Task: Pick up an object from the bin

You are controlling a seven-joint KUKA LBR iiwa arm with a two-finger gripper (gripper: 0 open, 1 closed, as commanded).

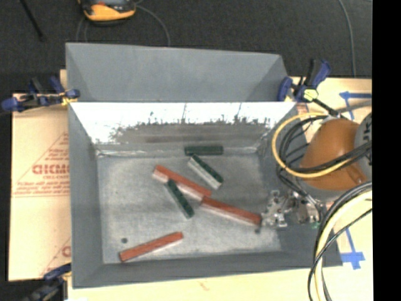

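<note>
My gripper (pixel 274 213) hangs at the right side of the bin, just over the right end of a long red-brown stick (pixel 230 211) that lies slanted on the floor. Left of that stick, a second red-brown and pale stick (pixel 182 180) lies crossed over a dark green stick (pixel 180 200). The gripper's metal fingers are small and cluttered, so their state is unclear.
A grey-green stick (pixel 206 171) and a dark green one (pixel 203 150) lie near the back wall. Another red-brown stick (pixel 151 246) rests at the front left. The arm's orange cover and cables hang above the bin's right wall.
</note>
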